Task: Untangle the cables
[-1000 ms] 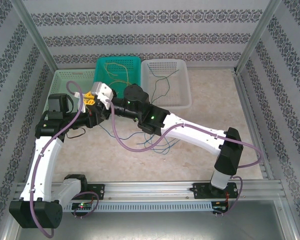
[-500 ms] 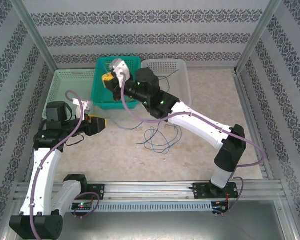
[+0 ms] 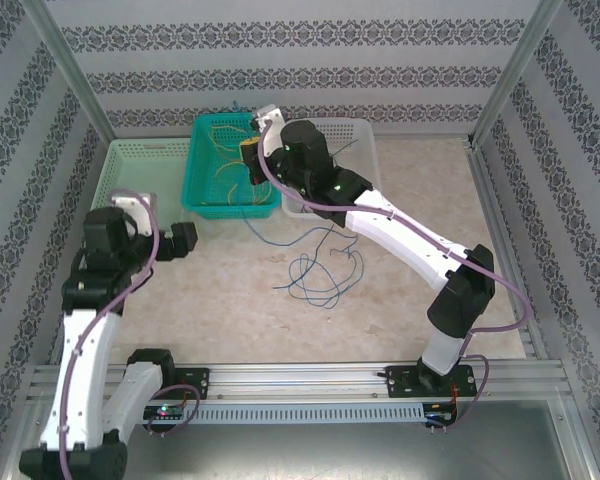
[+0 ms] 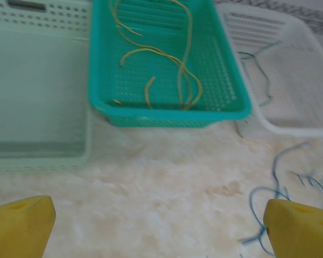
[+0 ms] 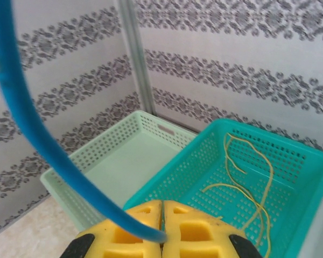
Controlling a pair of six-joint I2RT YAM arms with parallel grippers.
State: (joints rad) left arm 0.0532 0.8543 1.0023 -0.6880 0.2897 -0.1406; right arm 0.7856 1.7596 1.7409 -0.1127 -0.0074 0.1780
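Observation:
A loose tangle of blue cables (image 3: 315, 280) lies on the table in front of the baskets, and its edge (image 4: 257, 200) shows beside my left fingers. Yellow cables (image 3: 220, 165) (image 4: 180, 70) (image 5: 247, 193) lie in the teal basket (image 3: 225, 207). A thin greenish cable (image 4: 265, 80) lies in the white basket (image 3: 365, 180). My right gripper (image 3: 252, 150) (image 5: 162, 215) hangs high over the teal basket's right side, shut on one blue cable (image 5: 37, 134) that trails down toward the table. My left gripper (image 3: 170, 240) (image 4: 161, 231) is wide open over bare table, with nothing between its fingers.
Three baskets stand in a row at the back: a light green basket (image 3: 145, 165) (image 5: 118, 161) with nothing in it on the left, the teal one (image 4: 167, 113) in the middle, the white one (image 4: 296, 80) on the right. Patterned walls and metal posts enclose the table.
My left gripper let go, opened wide and drew back to the left. My right gripper closed on the blue cable and carried it down and back over the teal basket.

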